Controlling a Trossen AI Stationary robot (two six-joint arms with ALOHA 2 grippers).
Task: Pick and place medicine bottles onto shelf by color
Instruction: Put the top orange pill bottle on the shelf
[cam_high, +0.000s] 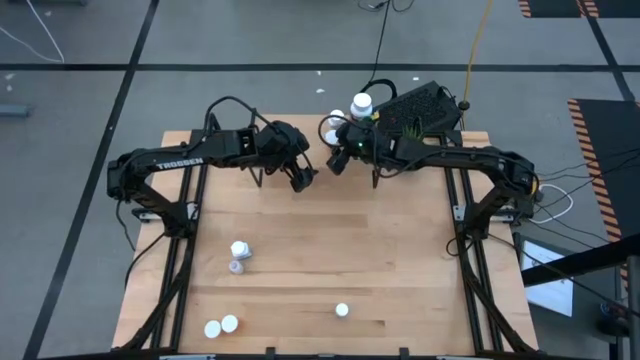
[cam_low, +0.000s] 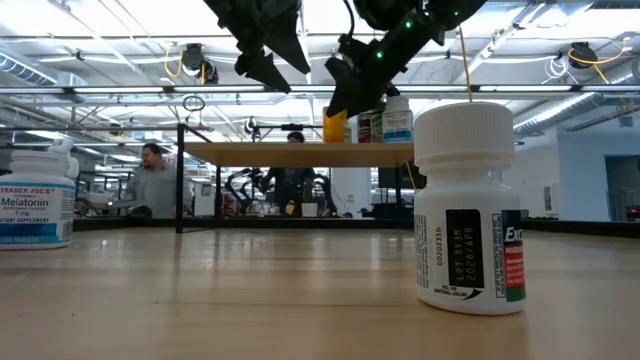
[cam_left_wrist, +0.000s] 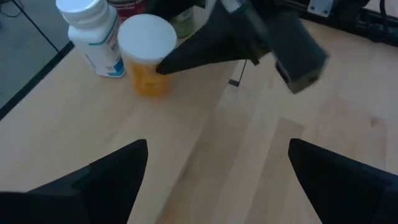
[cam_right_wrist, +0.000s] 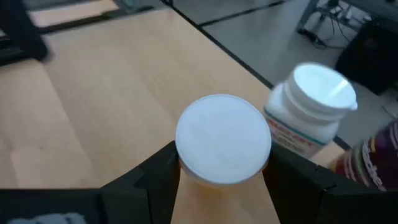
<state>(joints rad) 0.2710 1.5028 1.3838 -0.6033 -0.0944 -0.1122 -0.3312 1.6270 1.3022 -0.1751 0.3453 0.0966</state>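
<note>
One small orange pill bottle with a flat white cap (cam_right_wrist: 222, 140) stands upright on the low light-wood shelf on thin black legs (cam_low: 300, 153), and everything else is placed from it. The right pincer (cam_right_wrist: 221, 171) has one dark finger on each side of this bottle's body, just under the cap, pinching it. Just beside the orange bottle on the shelf stands a taller white bottle with a white cap and a blue-printed label (cam_right_wrist: 308, 109), and a dark red-labelled bottle (cam_right_wrist: 373, 158) shows at that one's far side. The left pincer (cam_left_wrist: 217, 171) hangs above the shelf top near the orange bottle, its two fingers spread wide with nothing between them. From above, the shelf sits at the far edge of the pale wooden table (cam_high: 400, 260). Well apart from the orange bottle, on the near half of the table, lie more white-capped bottles: two close together (cam_high: 240, 250), two more near the front left corner (cam_high: 221, 326), and one alone toward the front middle (cam_high: 342, 310). In the room beyond the table a person (cam_low: 152, 180) sits.
</note>
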